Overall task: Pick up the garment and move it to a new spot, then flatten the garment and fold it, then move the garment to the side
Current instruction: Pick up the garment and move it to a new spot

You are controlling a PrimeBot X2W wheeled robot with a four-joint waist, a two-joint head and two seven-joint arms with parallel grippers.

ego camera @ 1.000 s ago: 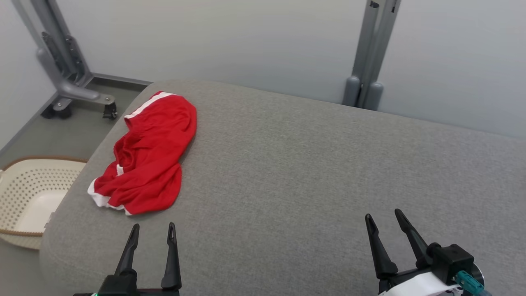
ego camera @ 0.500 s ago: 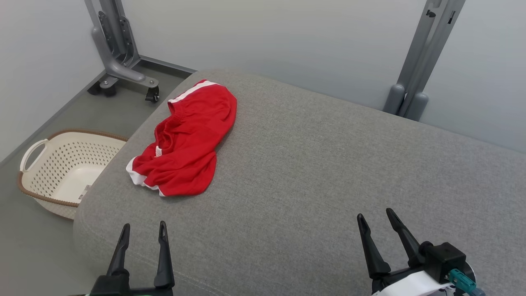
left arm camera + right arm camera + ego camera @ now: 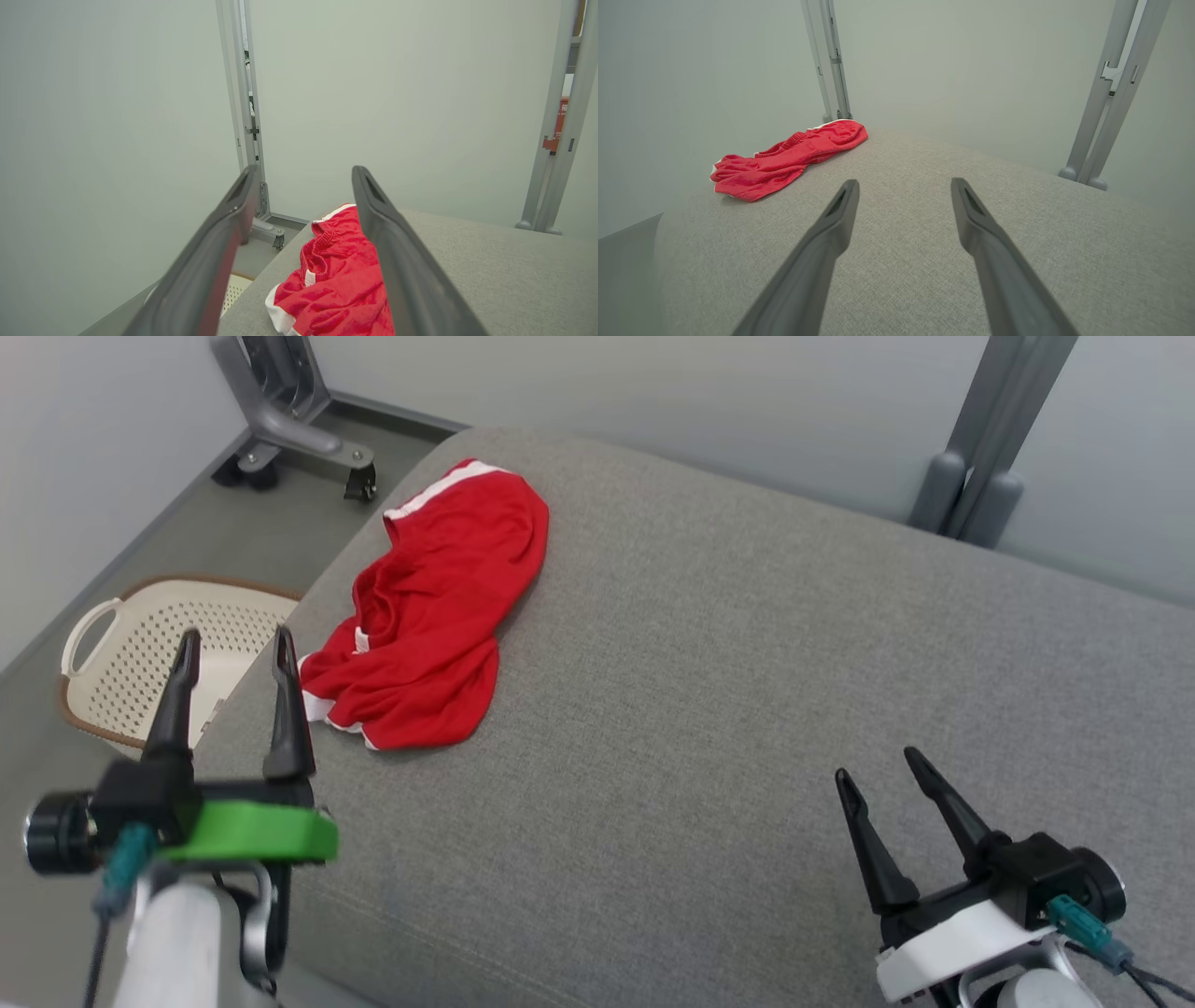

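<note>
1. Finds the red garment (image 3: 429, 616) crumpled, untouched, at the far-left corner of the grey table (image 3: 747, 663).
2. Holds left gripper (image 3: 231, 646) near its hem, fingers apart; right gripper (image 3: 876, 761) well apart, fingers spread too.
3. Likely the pickup step: needs left fingers lowered over cloth, then closed.

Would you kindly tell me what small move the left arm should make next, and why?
Probably ease the left gripper forward and slightly right, down onto the near hem of the red garment. Its jaws stand open and empty just short of that hem, the garment lies crumpled and untouched on the grey surface, and the right gripper is farther away.
</note>
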